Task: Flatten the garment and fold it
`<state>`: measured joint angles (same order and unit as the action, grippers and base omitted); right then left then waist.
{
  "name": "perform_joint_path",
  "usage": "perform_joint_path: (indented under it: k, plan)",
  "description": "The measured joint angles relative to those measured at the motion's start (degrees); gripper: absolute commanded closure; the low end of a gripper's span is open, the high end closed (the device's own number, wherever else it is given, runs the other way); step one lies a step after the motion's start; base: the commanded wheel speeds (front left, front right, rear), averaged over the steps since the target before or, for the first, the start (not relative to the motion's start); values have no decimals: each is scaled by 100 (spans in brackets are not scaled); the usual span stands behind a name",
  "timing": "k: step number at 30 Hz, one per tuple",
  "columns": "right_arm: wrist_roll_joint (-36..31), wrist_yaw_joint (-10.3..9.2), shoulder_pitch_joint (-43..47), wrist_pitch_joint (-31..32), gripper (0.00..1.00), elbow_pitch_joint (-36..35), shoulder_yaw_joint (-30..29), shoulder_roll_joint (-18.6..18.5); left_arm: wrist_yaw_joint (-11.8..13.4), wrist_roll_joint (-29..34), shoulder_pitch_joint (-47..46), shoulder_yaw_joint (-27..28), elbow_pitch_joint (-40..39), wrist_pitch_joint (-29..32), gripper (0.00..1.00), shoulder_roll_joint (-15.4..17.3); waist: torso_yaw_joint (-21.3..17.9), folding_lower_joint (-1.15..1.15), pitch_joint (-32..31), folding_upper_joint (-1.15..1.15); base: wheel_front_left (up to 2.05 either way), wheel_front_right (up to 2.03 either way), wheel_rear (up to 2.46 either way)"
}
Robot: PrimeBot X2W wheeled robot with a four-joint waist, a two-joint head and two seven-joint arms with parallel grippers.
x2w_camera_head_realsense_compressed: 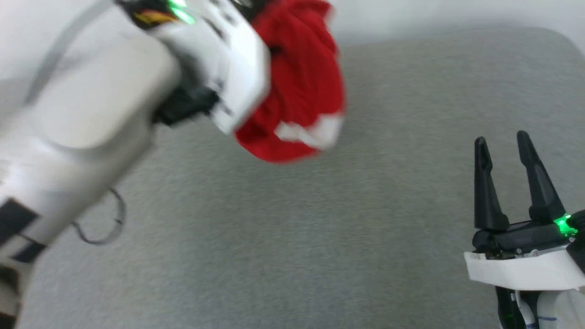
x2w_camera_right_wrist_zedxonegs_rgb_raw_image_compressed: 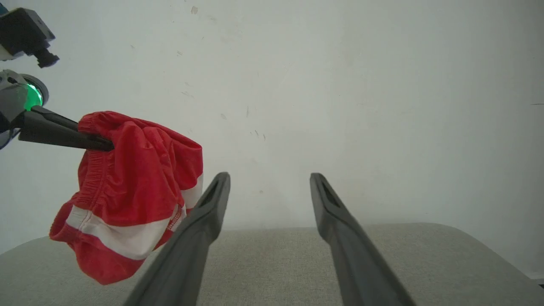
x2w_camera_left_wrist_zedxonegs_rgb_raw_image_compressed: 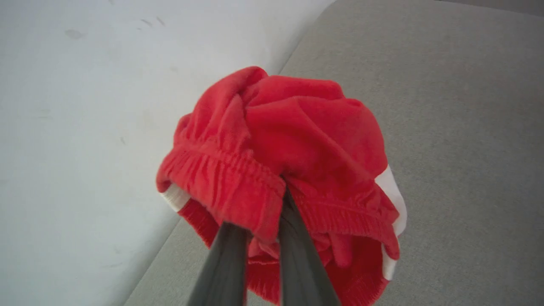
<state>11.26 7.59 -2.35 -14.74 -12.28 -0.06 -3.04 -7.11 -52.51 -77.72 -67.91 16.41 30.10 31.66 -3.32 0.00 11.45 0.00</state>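
The garment [x2w_camera_head_realsense_compressed: 297,87] is a bunched red pair of shorts with white stripes, hanging in the air above the grey surface at the upper middle of the head view. My left gripper [x2w_camera_left_wrist_zedxonegs_rgb_raw_image_compressed: 276,199] is shut on its elastic waistband, and the rest of the garment [x2w_camera_left_wrist_zedxonegs_rgb_raw_image_compressed: 297,140] droops from the fingers in a crumpled ball. From the right wrist view the garment [x2w_camera_right_wrist_zedxonegs_rgb_raw_image_compressed: 131,187] dangles clear of the surface, pinched by the left gripper [x2w_camera_right_wrist_zedxonegs_rgb_raw_image_compressed: 104,144]. My right gripper [x2w_camera_head_realsense_compressed: 502,146] stands open at the lower right, apart from the cloth, with nothing between its fingers [x2w_camera_right_wrist_zedxonegs_rgb_raw_image_compressed: 204,221].
A grey fabric-covered surface [x2w_camera_head_realsense_compressed: 320,237] spreads under both arms, with a rounded far edge against a white wall [x2w_camera_right_wrist_zedxonegs_rgb_raw_image_compressed: 318,85]. A thin looped cable [x2w_camera_head_realsense_compressed: 109,224] hangs by the left forearm [x2w_camera_head_realsense_compressed: 82,119].
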Motion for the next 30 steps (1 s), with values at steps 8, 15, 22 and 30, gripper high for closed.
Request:
perform_joint_path:
  k: [8,15,22,30]
  plan:
    - [14,1,-40,0,0,-5,5,-1,0,-158,727,-509,116,-129,100,-560,-596,0,110,0,0,0,0]
    - [12,1,-115,0,0,14,60,0,0,475,2261,-534,163,456,100,-749,-730,1,398,0,0,0,0]
    - [-89,1,-112,0,0,57,73,0,0,686,2554,-461,474,8,89,-892,-621,1,352,0,0,0,0]
    - [-220,0,116,0,0,91,33,0,5,665,2573,-275,1047,-2214,0,-976,-451,0,-74,0,0,0,0]
